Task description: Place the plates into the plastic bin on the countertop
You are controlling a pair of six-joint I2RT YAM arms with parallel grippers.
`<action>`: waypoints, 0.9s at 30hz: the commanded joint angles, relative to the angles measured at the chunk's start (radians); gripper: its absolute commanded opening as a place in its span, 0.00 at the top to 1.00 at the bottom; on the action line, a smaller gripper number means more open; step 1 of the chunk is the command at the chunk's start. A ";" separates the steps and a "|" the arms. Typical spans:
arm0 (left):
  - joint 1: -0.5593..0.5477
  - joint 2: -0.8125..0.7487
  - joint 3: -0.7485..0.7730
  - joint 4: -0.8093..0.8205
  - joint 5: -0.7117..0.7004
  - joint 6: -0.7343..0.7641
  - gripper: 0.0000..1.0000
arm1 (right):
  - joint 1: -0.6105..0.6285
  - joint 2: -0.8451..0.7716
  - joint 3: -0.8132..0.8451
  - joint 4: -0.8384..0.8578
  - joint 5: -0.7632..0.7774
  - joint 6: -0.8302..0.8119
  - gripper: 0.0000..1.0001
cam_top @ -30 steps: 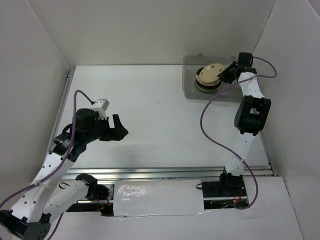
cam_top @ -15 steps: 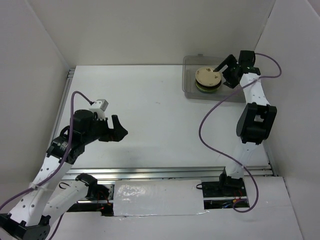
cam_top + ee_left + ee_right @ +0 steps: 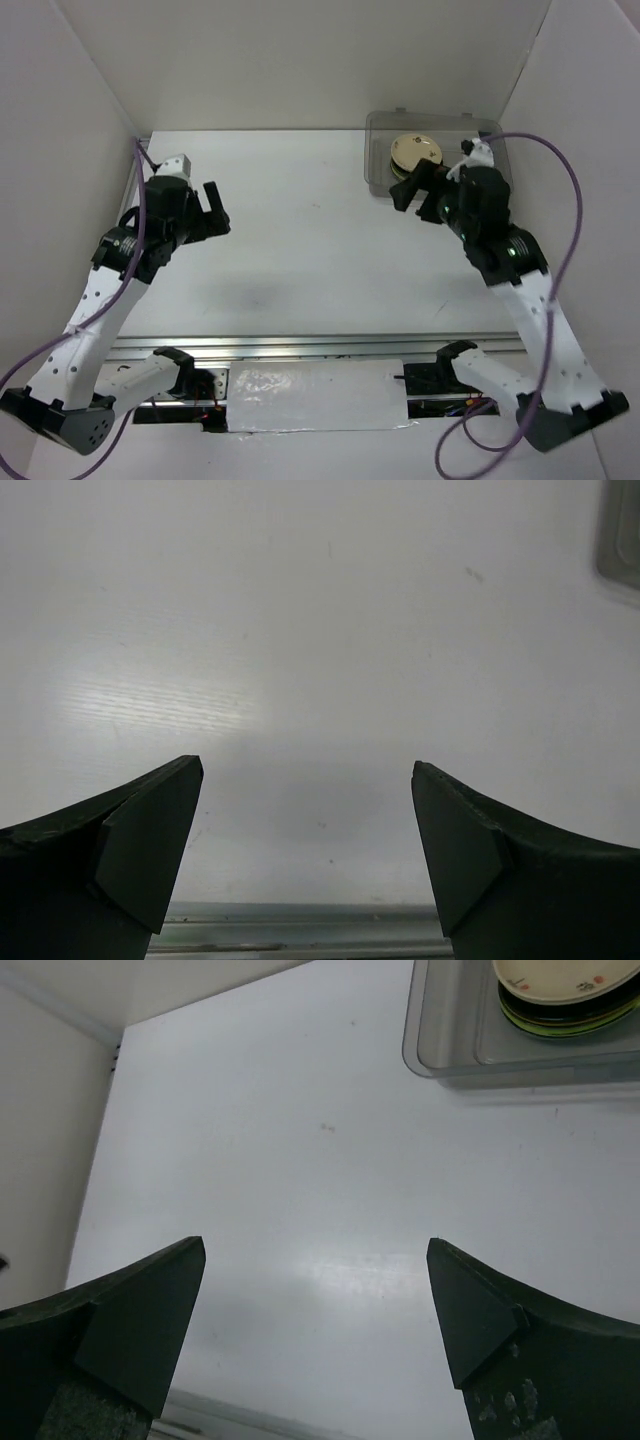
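A stack of plates (image 3: 414,153) lies in the plastic bin (image 3: 379,135) at the back right of the countertop (image 3: 310,240); a cream plate is on top, with dark and lime green rims below it (image 3: 565,1012). In the right wrist view the bin (image 3: 445,1030) sits at the upper right. My right gripper (image 3: 412,190) hovers just in front of the bin, open and empty. My left gripper (image 3: 214,205) hangs over the left side of the countertop, open and empty. The bin's corner (image 3: 620,530) shows at the far right of the left wrist view.
White panels wall the countertop at the back and both sides. A metal rail (image 3: 300,345) runs along the near edge, with the arm bases and a foil-like strip (image 3: 315,398) below it. Purple cables loop off both arms.
The right gripper let go of the cream plate onto the stack, opened, and drew back toward the near side out of the bin. The left arm swung back and to the left.
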 commanded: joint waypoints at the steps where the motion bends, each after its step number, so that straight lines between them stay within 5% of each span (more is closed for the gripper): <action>1: 0.018 0.037 0.123 -0.077 -0.200 -0.011 0.01 | 0.125 -0.196 -0.034 -0.147 0.210 -0.030 0.00; 6: 0.026 -0.022 0.116 -0.145 -0.362 -0.025 0.01 | 0.241 -0.391 -0.077 -0.316 0.272 0.025 0.00; 15: 0.026 -0.252 0.048 -0.231 -0.308 -0.031 0.01 | 0.255 -0.635 -0.056 -0.485 0.224 -0.032 0.00; 27: 0.026 -0.420 -0.007 -0.284 -0.267 -0.059 0.01 | 0.235 -0.675 -0.094 -0.497 0.273 -0.049 0.00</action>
